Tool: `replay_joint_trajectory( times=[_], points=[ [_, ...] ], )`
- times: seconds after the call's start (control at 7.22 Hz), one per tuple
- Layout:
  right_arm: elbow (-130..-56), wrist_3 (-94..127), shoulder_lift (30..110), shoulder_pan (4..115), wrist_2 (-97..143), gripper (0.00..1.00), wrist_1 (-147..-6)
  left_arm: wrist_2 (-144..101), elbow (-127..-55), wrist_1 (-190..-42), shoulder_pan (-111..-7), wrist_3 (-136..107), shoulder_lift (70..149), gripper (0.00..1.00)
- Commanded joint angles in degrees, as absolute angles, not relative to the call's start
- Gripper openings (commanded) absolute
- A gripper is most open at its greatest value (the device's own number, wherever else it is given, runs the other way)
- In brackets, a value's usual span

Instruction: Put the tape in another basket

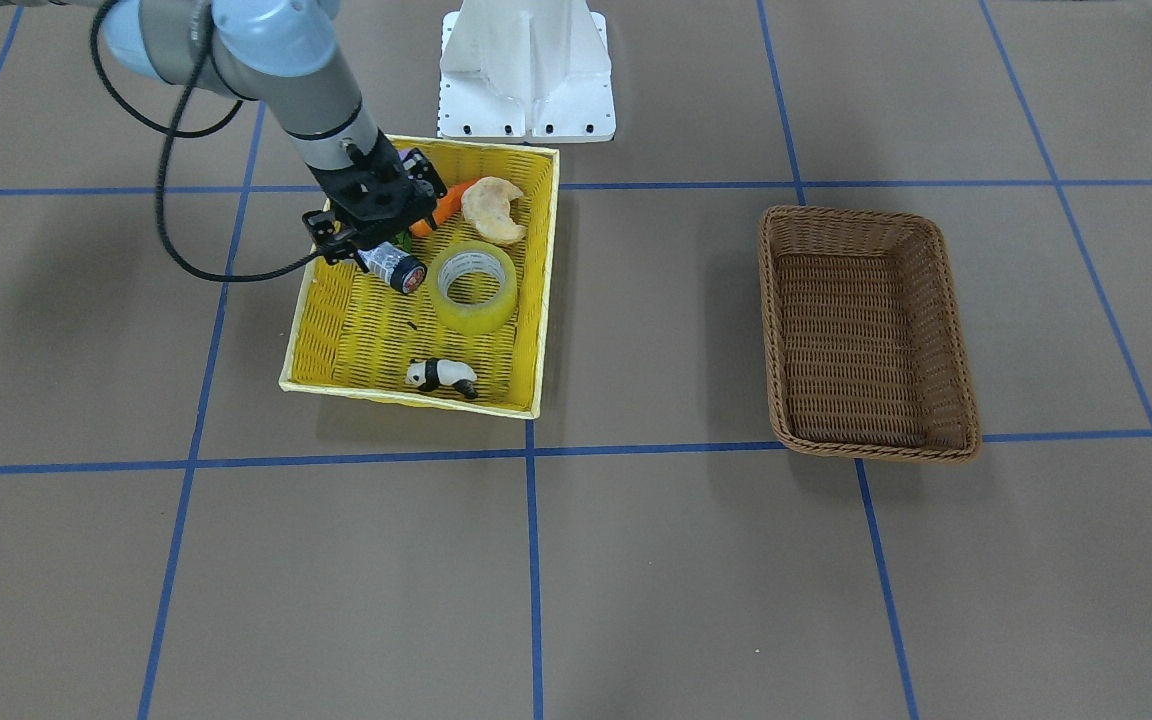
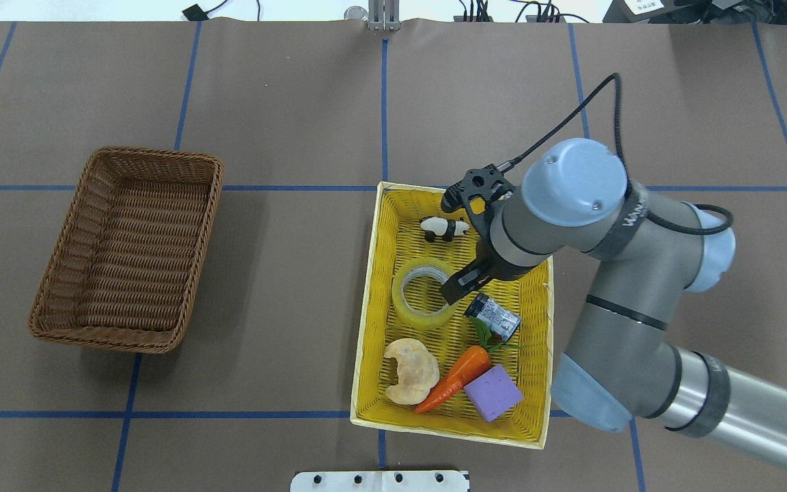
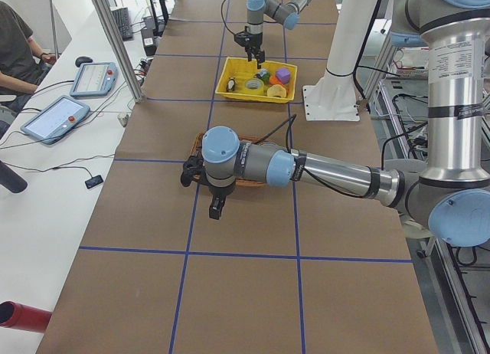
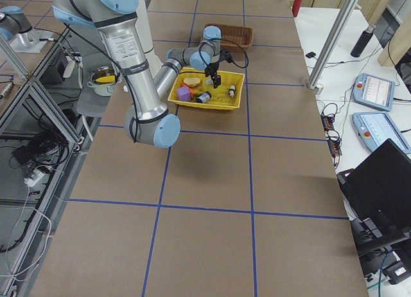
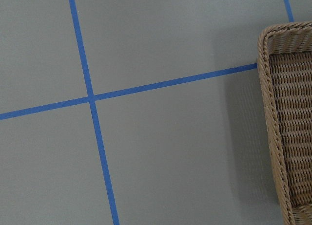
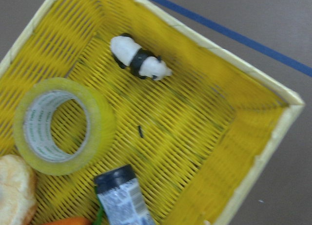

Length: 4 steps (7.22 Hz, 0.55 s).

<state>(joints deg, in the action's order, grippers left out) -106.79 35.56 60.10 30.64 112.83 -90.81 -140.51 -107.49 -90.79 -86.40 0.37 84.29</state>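
Observation:
The tape [image 1: 481,315], a wide translucent yellow roll with a grey-white core, lies flat in the middle of the yellow basket [image 1: 541,300]; it also shows in the overhead view [image 2: 427,320] and the right wrist view [image 6: 100,132]. My right gripper [image 1: 381,225] hangs over that basket just beside the tape, above the grey can [image 2: 496,316]; it looks open and empty. The brown wicker basket [image 2: 59,273] stands empty on the other half of the table, and its corner shows in the left wrist view [image 5: 273,113]. My left gripper [image 3: 217,208] hovers by the wicker basket; it is open.
The yellow basket also holds a toy panda [image 2: 445,229], a carrot [image 2: 455,386], a purple block [image 2: 492,391] and a piece of bread [image 2: 410,370]. The white robot base [image 1: 526,70] stands behind the yellow basket. Blue tape lines grid the brown table.

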Motion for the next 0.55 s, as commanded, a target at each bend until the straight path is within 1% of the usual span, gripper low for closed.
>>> replay_joint_trajectory(
  times=[0.0, 0.28, 0.42],
  points=[
    [-101.69, 32.46, 56.25, 29.88, 111.54, 0.89, -91.23, -140.62, -107.49, -90.88, -86.4, 0.35, 83.94, 0.98],
    [-99.59, 32.17, 55.99, 29.88, 110.57, 0.88, -91.14, -140.71, -107.67, -90.88, -86.4, 0.35, 83.94, 0.98],
    [-98.19, 32.25, 55.99, 29.88, 109.96, 0.89, -88.62, -140.8, -107.67, -90.88, -86.4, 0.35, 83.94, 0.98]
  ],
)
